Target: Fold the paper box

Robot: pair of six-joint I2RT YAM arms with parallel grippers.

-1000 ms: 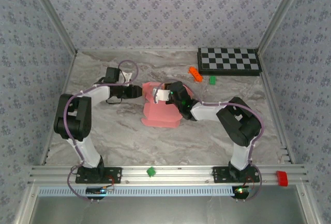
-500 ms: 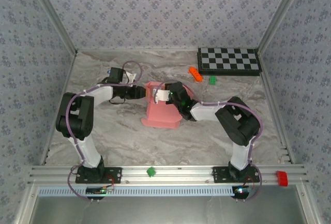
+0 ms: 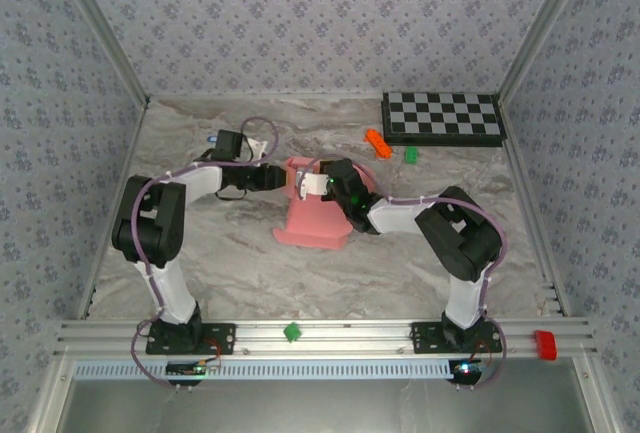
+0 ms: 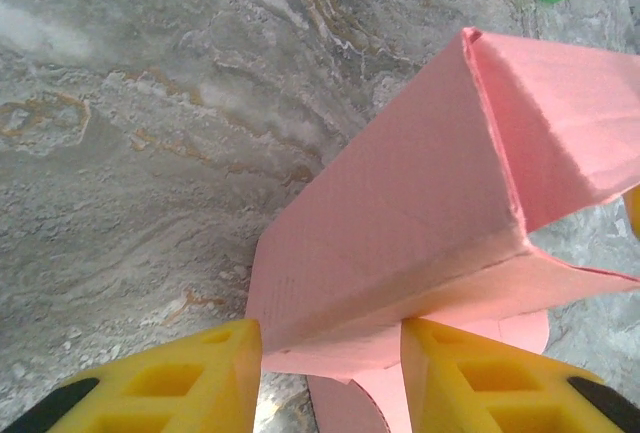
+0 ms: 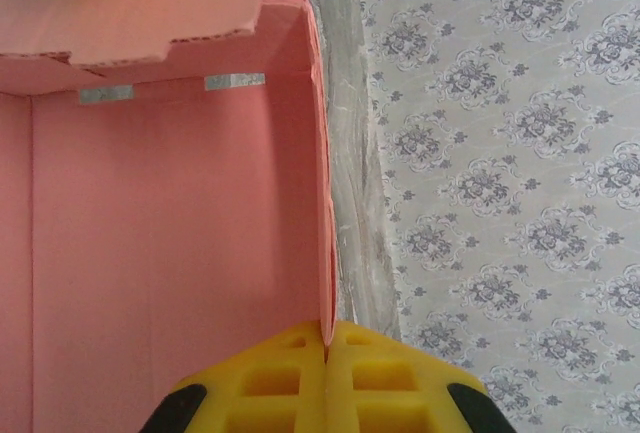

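Paper box [image 3: 314,217] is sat mid-table [image 3: 215,253] between the arms, part-erected: walls are raised at the far end, flat flaps are left trailing toward the near rail.

Right gripper [image 3: 312,183] is clamped shut on the rim of one upright wall. In the wrist view, the card edge is seen pinched at the gripper's tips [image 5: 325,337], with the box interior [image 5: 170,253] to one side.

Left gripper [image 3: 281,179] is set astride the raised section [image 4: 400,213], jaws part-way apart, one finger each side [image 4: 325,338]. Whether the card is actually being pressed cannot be told.

Step judged: a raised wall is being squared up along its crease. The right pinch is best kept as the anchor. Left squeeze should be applied low, near the crease and square to the panel, so thin card is not buckled.

Room:
- Bare marble is available left of and nearer than the box.
- Orange block [image 3: 377,142] and green block [image 3: 410,154] lie beyond-right, near but apart.
- Checkerboard [image 3: 442,118] is well apart, in the far-right corner.
- Both grippers are crowded at the box's far end, so a finger clash is judged the main risk.
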